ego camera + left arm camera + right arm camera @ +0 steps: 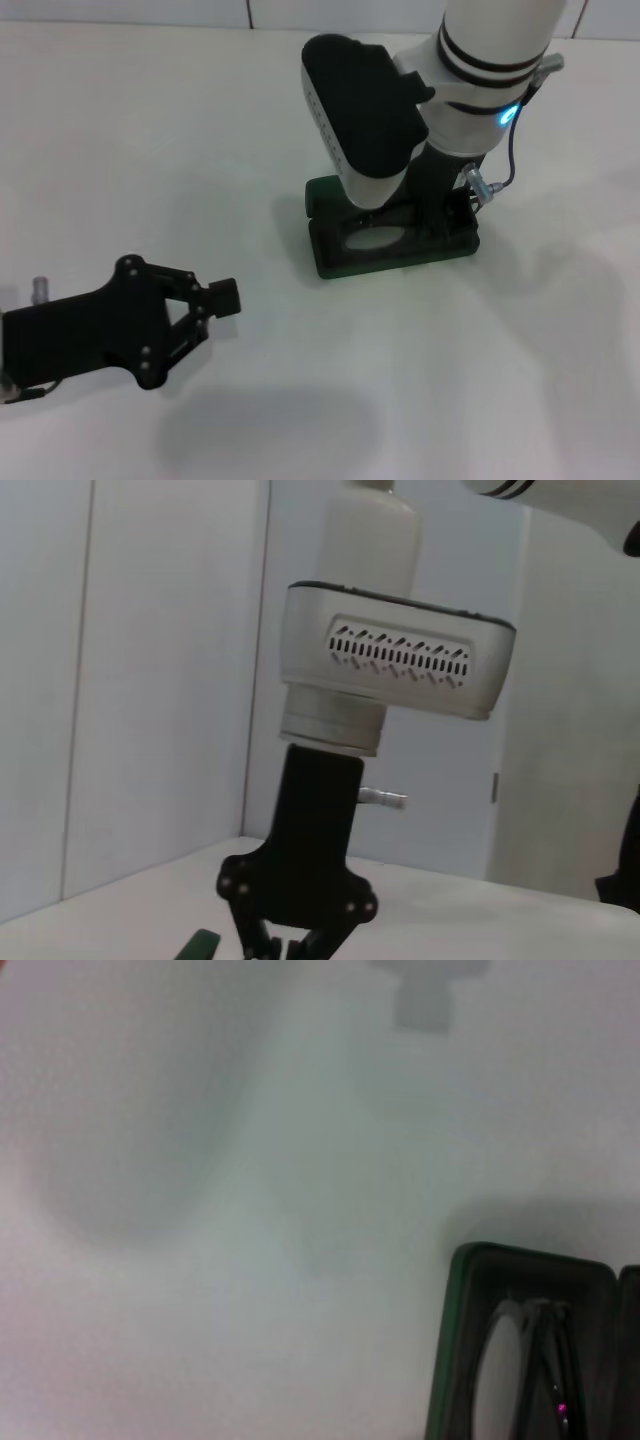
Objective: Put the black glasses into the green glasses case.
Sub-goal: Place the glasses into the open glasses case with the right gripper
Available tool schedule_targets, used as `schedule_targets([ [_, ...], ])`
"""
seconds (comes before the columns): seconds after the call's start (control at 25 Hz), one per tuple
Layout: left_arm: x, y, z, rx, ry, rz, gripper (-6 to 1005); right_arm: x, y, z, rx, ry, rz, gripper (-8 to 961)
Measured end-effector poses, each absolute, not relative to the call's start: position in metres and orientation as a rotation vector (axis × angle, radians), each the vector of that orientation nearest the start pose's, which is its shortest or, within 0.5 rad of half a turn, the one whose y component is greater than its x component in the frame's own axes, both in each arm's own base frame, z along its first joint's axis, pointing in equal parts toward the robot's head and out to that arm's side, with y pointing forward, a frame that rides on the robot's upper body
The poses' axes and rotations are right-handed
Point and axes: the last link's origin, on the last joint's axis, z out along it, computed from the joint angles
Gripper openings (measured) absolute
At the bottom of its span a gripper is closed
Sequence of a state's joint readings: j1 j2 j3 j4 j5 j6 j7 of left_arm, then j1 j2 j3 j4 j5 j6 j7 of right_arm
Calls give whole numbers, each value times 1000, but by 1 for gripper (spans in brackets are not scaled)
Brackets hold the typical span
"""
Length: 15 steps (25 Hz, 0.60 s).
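Note:
The green glasses case [335,262] lies open in the middle of the table. The black glasses [375,238] rest inside it, one clear lens showing. In the right wrist view, the case's rim [447,1350] and the folded glasses [535,1360] fill the corner. My right gripper [283,948] hangs straight down over the case, mostly hidden behind its white wrist in the head view. An edge of the case [198,946] shows beside it in the left wrist view. My left gripper [222,298] lies low over the table at the near left, shut on nothing and well apart from the case.
The white tabletop [520,380] stretches around the case. A white tiled wall [150,12] runs along the far edge. The right arm's cable [508,160] loops beside the case.

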<state>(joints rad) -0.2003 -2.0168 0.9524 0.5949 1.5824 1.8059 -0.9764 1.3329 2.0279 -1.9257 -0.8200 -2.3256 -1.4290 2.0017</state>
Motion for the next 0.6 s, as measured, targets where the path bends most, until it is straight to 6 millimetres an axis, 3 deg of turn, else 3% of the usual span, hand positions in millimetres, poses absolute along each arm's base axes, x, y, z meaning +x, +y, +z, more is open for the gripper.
schedule_targets([
  [0.6,-293,224,-4,-2714,-332,-1041,50,44,377,-103,-2868,-753,-1092,61],
])
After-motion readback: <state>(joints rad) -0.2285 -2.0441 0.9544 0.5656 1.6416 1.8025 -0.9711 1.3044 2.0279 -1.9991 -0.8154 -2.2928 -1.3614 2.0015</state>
